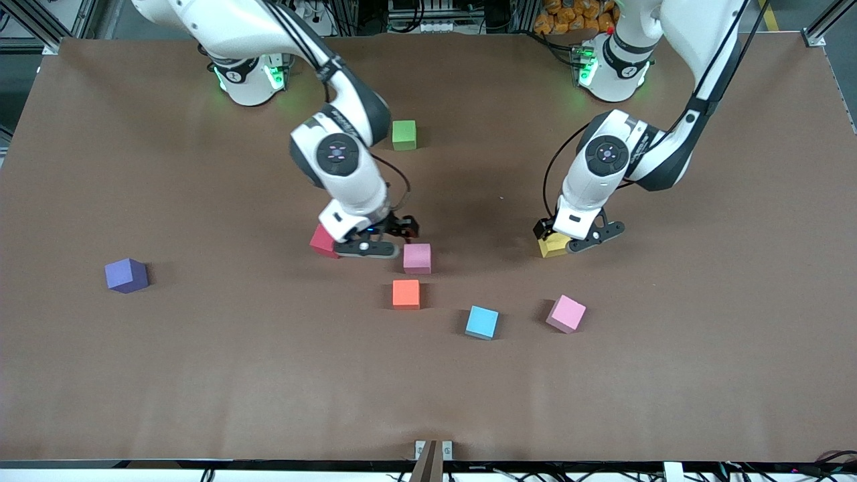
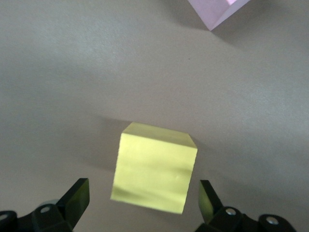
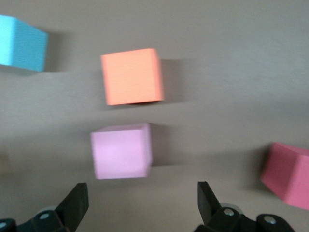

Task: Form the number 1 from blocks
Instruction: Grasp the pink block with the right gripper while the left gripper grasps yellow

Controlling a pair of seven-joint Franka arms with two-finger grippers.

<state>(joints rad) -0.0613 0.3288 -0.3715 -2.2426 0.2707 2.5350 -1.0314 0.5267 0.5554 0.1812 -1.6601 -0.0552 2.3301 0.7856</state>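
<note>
- The yellow block (image 1: pixel 553 245) sits on the table (image 1: pixel 201 375) toward the left arm's end, between the left gripper's (image 1: pixel 569 242) spread jaws, untouched.
- The right gripper (image 1: pixel 375 239), jaws spread, hovers beside the red block (image 1: pixel 323 242) and one pink block (image 1: pixel 417 258).
- The green block (image 1: pixel 404 134) lies nearer the bases.

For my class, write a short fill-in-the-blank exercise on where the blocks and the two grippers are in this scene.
1. The left gripper has its jaws open around the ____ block.
2. The orange block sits nearer the front camera than the pink block, and the ____ block lies farthest from that camera.
3. Alone toward the right arm's end of the table lies the ____ block.
4. The right gripper is beside the ____ block.

Missing words: yellow; green; purple; red
</note>
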